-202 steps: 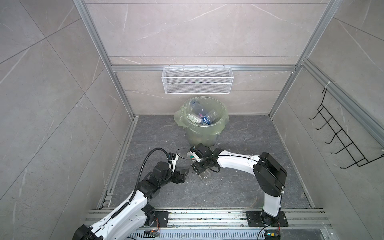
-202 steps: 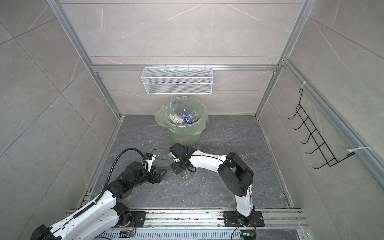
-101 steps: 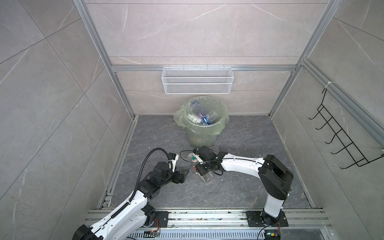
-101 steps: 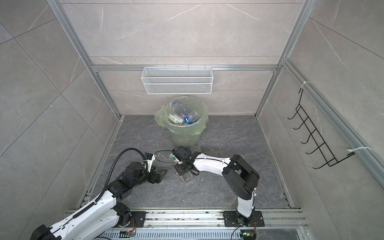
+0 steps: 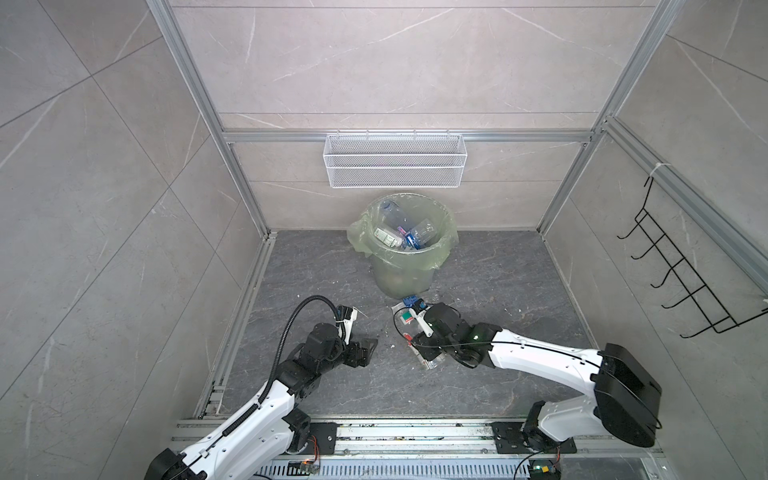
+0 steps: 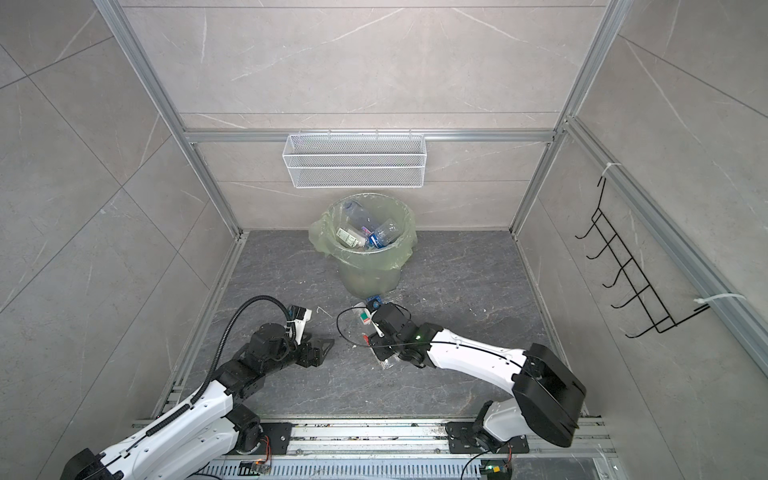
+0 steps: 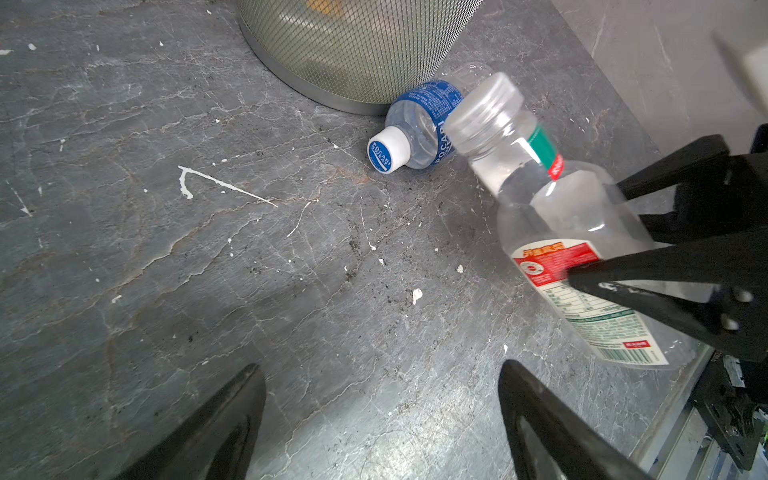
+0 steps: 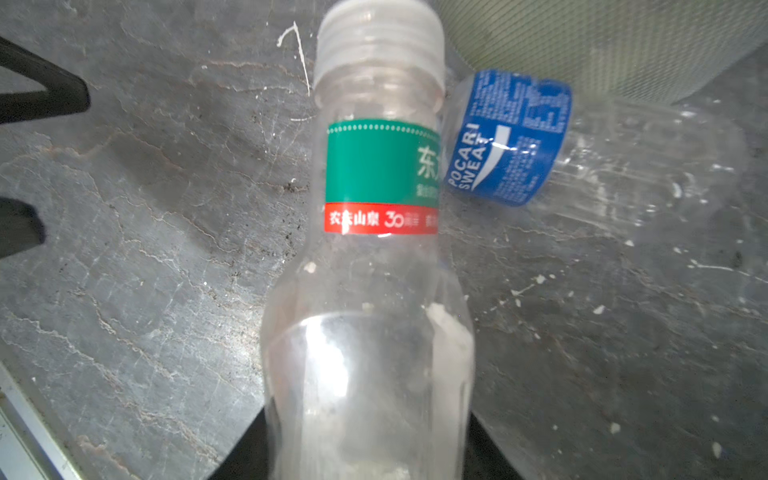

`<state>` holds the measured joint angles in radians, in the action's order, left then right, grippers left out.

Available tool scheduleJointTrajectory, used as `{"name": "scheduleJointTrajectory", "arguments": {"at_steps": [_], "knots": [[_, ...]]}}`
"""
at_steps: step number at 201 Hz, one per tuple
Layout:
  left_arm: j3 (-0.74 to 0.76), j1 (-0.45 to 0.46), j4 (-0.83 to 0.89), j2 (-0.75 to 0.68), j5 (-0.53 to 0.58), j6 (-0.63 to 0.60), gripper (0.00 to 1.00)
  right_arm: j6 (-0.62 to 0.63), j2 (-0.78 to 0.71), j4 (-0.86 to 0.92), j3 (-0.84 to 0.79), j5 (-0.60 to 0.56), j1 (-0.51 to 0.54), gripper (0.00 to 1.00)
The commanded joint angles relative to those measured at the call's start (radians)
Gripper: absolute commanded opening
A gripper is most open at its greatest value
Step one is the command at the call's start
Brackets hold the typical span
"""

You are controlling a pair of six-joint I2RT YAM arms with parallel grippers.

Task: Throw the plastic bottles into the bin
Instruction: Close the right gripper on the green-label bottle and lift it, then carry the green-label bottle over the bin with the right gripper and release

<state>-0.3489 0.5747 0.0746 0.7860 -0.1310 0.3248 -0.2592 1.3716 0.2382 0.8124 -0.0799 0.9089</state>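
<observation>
Right wrist view and the others, entries placed against the bin (image 5: pixel 402 270):

1. Bin: grey metal mesh bucket, light green bag folded over its rim, standing on the dark grey counter (image 5: pixel 332 266) under the white wire basket (image 5: pixel 395 166).
2. Binned bottles (image 5: pixel 405 237): several clear ones lying inside the bin (exact count cannot be told).
3. Blue-label bottle (image 7: pixel 419 124): clear, white cap, lying on its side on the counter. It lies alongside the foot of the bin, and its cap points left across the bin's front.
4. Green-and-red bottle (image 8: pixel 374 249): clear, whitish cap, just in front of the bin. Its cap end is toward the bin and reaches over the blue-label bottle. Whether its base is clear of the counter cannot be told.
5. Right hand (image 7: pixel 598 232): black fingers clamped on the lower body of the green-and-red bottle.
6. Left hand (image 7: pixel 380 370): fingers spread wide and holding nothing, low over bare counter, farther from the bin than the right hand and off to one side of it.
</observation>
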Motion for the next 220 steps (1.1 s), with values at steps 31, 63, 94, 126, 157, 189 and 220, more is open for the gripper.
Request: {"name": "scheduleJointTrajectory", "arguments": {"at_steps": [31, 63, 94, 126, 157, 189, 220], "knots": [[-0.012, 0.003, -0.026, 0.020, 0.011, -0.001, 0.90, -0.069, -0.229, -0.018, -0.109, -0.094, 0.008, 0.47], [-0.017, 0.003, -0.026, 0.033, 0.011, -0.003, 0.90, -0.087, -0.332, 0.035, -0.116, -0.136, 0.010, 0.47], [-0.016, 0.004, -0.025, 0.034, 0.011, -0.004, 0.90, -0.095, -0.396, 0.096, -0.072, -0.188, 0.010, 0.47], [-0.016, 0.004, -0.025, 0.033, 0.012, -0.005, 0.90, -0.100, -0.391, 0.183, 0.059, -0.253, 0.007, 0.47], [-0.015, 0.003, -0.027, 0.030, 0.012, -0.005, 0.90, -0.063, -0.301, 0.277, 0.293, -0.292, 0.002, 0.49], [-0.009, 0.004, -0.028, 0.017, 0.011, -0.004, 0.90, -0.019, -0.078, 0.308, 0.663, -0.222, -0.105, 0.47], [-0.004, 0.003, -0.030, 0.003, 0.009, -0.003, 0.90, -0.010, 0.380, 0.445, 1.279, -0.172, -0.235, 0.78]]}}
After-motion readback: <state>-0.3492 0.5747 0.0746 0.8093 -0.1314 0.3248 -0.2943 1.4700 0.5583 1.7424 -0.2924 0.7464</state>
